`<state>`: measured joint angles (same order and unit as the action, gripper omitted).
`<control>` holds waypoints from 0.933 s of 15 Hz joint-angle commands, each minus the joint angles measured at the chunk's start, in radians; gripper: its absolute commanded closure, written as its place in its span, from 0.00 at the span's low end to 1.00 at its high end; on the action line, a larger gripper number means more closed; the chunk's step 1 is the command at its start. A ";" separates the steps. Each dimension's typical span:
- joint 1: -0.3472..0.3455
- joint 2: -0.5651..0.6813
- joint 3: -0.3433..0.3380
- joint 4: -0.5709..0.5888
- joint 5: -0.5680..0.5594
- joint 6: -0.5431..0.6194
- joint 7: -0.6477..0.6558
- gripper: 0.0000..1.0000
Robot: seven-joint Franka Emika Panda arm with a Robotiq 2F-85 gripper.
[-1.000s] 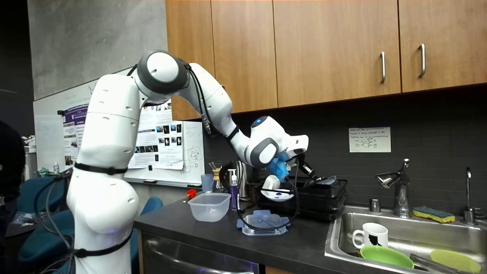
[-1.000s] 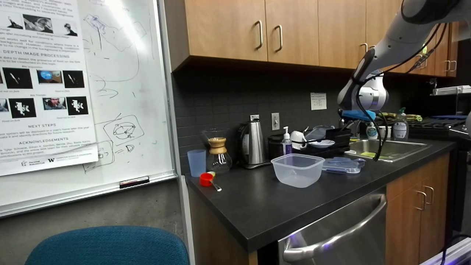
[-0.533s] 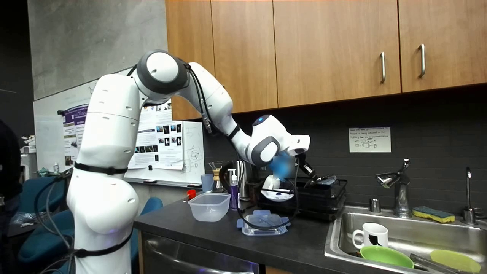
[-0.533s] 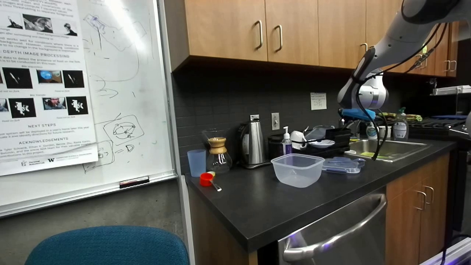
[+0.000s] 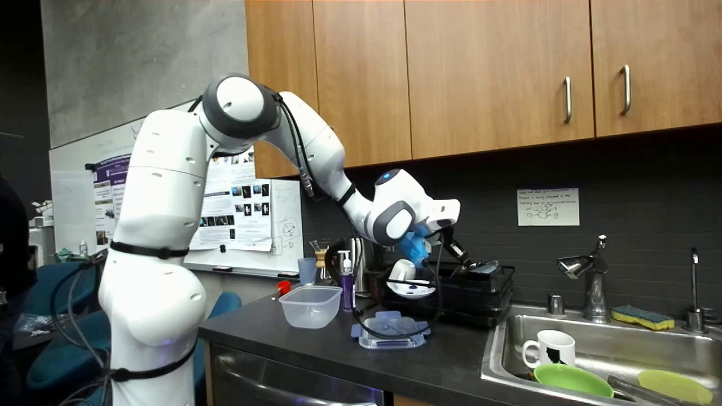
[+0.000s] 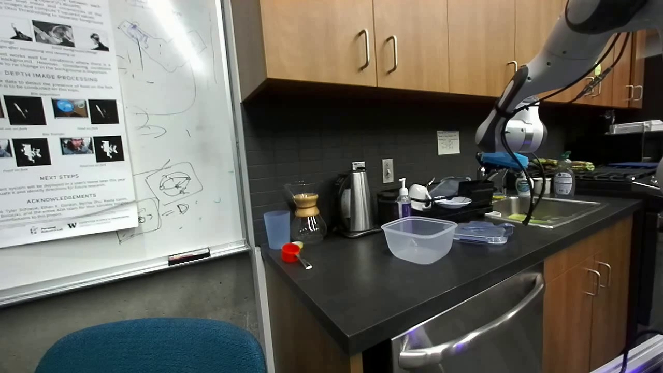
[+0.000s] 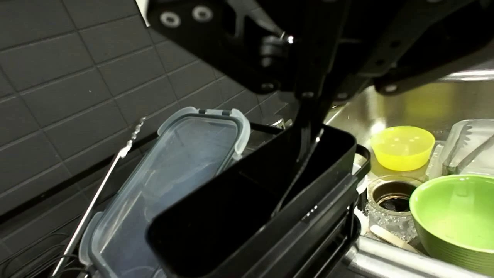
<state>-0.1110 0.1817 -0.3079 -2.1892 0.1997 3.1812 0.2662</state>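
Thin utensil (image 7: 294, 182): slanted inside the black caddy (image 7: 328, 183), near the long wall facing the sink; upper part just beside the fingertips. Gripper (image 7: 307, 135): fingers pressed together, pointing down into the caddy. Whether they pinch the utensil cannot be told. Caddy sits at the sink end of the dish rack (image 5: 474, 309). Adjacent: clear clip-edged lid (image 7: 173, 162), tilted; beyond it, a thin metal rod (image 7: 98, 191). Opposite rack end, in both exterior views: tipped white mug (image 5: 401, 270), with a shallow white dish (image 5: 410, 290) beside it. Sink (image 5: 492, 355): yellow bowl (image 7: 403, 154), green bowl (image 7: 455, 220), printed mug (image 5: 555, 347). Sponge (image 5: 643, 317) on its back edge. Countertop (image 6: 342, 300): clear tub (image 6: 418, 242); second lid (image 6: 483, 232) between tub and sink; red scoop (image 6: 290, 253) near the whiteboard-side end edge, close to a blue cup (image 6: 277, 230).
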 commanded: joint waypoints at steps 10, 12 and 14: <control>0.043 -0.137 -0.103 -0.046 -0.022 0.024 0.071 1.00; 0.041 -0.156 -0.118 -0.047 -0.025 0.023 0.074 1.00; 0.039 -0.179 -0.128 -0.056 -0.033 0.029 0.075 1.00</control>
<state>-0.0866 0.0610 -0.4123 -2.2093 0.1941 3.2009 0.3153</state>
